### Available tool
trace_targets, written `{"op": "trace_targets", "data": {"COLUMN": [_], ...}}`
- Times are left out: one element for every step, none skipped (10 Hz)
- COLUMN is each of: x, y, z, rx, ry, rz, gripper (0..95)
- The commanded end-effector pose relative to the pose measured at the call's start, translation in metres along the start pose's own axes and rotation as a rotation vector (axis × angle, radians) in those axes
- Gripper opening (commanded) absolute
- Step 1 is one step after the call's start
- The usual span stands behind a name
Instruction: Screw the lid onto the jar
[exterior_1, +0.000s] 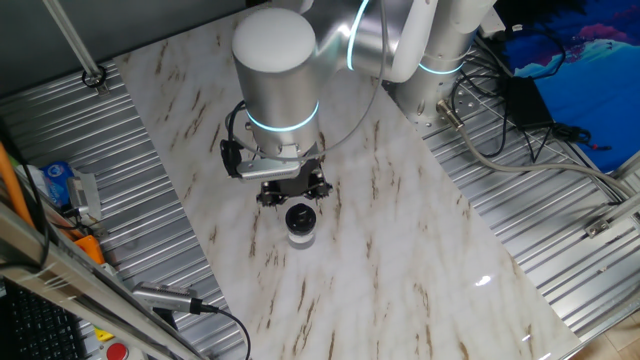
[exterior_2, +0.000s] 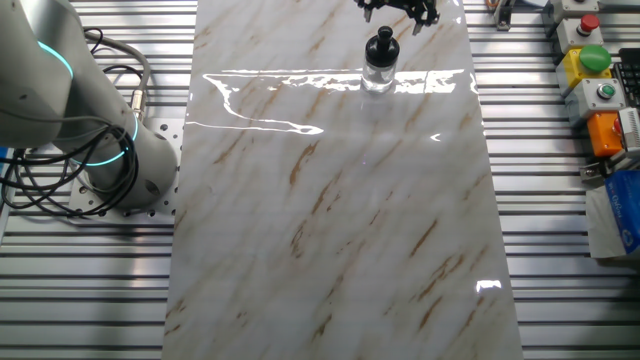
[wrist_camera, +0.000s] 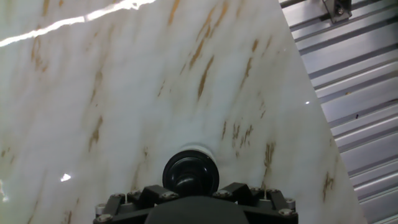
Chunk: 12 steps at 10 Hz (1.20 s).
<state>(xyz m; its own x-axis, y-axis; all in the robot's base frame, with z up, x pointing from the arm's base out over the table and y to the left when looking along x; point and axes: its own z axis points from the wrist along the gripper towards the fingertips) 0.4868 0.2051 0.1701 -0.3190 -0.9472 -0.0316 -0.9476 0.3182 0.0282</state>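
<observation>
hand view: lid (wrist_camera: 190, 175) below my end effector (wrist_camera: 193, 198), grip state unclear. fixed view: lid sits on jar (exterior_1: 300, 232), counter (exterior_1: 400, 240).

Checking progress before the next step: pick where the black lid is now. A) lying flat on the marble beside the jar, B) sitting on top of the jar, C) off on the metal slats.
B: the lid sits on the mouth of the jar, below the gripper.
</observation>
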Motion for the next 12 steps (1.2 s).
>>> {"op": "trace_targets", "data": {"x": [0.0010, 0.0010, 0.0010, 0.0010, 0.0010, 0.0010, 0.0010, 0.0010, 0.0010, 0.0010, 0.0010, 0.0010], "y": [0.0004, 0.0004, 0.0004, 0.0004, 0.0004, 0.0004, 0.0004, 0.0004, 0.0004, 0.0004, 0.0004, 0.0004], "z": [-0.0001, -0.0001, -0.0001, -0.0001, -0.0001, -0.0001, -0.0001, -0.0001, -0.0001, -0.0001, -0.0001, -0.0001], "rx": [-0.003, -0.005, -0.007, -0.007, -0.008, -0.007, -0.006, -0.006, -0.004, -0.004, -0.003, -0.001], "ry": [0.001, 0.000, 0.000, -0.001, -0.002, -0.001, 0.000, -0.001, -0.004, -0.006, -0.005, -0.003], "rz": [-0.002, -0.002, 0.004, 0.007, 0.012, 0.014, 0.014, 0.013, 0.018, 0.024, 0.027, 0.029], "gripper": [76.0, 76.0, 76.0, 76.0, 95.0, 95.0, 95.0, 95.0, 95.0, 95.0, 95.0, 95.0]}}
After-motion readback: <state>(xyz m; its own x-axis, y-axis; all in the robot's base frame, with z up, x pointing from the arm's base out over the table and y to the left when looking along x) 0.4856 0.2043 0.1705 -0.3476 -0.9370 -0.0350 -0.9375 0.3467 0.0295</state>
